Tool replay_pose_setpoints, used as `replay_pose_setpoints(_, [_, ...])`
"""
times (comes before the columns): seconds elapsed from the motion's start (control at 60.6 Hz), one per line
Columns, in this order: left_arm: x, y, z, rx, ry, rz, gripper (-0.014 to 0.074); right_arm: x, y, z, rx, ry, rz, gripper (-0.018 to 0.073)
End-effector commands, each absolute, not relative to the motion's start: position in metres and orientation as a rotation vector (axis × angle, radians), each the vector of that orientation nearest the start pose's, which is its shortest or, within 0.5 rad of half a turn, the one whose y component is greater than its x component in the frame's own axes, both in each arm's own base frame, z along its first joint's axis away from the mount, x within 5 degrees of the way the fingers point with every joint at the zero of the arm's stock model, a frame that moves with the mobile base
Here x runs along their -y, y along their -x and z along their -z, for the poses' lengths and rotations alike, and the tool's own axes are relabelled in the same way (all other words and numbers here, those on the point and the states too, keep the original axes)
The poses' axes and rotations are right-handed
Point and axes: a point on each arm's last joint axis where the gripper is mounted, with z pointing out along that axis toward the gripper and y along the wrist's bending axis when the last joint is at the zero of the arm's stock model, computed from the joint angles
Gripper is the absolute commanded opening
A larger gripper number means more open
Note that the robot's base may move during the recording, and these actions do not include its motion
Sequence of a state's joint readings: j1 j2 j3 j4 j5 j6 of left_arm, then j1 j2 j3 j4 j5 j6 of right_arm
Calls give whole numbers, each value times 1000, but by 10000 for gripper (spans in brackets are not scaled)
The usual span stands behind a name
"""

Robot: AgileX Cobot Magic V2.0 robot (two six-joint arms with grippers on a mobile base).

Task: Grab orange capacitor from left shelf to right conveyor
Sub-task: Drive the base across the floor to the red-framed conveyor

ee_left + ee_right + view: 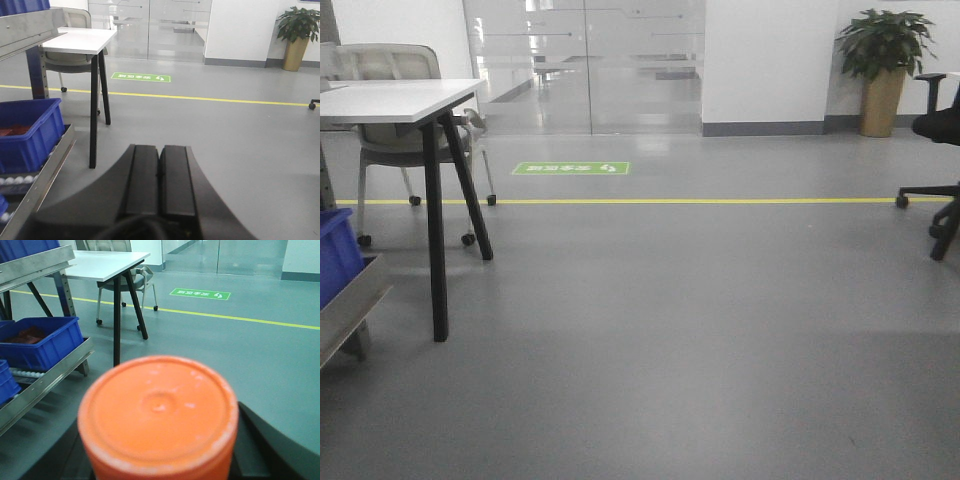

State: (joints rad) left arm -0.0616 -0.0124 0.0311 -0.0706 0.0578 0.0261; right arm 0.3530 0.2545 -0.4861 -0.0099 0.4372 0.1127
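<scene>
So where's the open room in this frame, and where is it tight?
Open: grey floor between the black-legged white table and the black office chair, up to the yellow floor line. Crowded: far left, where the steel shelf with blue plastic bins stands beside the table.

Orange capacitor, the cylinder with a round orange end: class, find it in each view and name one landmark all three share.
Exterior front-facing: not in it.
Left wrist: not in it.
Right wrist: the orange capacitor fills the bottom centre, seen end-on.
Shared landmark: the green rectangular floor sign.
</scene>
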Motion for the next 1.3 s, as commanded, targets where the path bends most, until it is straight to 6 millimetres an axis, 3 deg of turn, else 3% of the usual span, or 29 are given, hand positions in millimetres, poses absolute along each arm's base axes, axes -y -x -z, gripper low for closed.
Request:
replay_pose_setpoints(0.0, [3,-55,-208,-1455,-7,89,-127,-20,-55,-337,-1584,201,-350,144])
replay_pose_setpoints(1.287, [3,-55,-208,-1457,-7,89,-127,-20,-55,-337,-1584,201,-350,144])
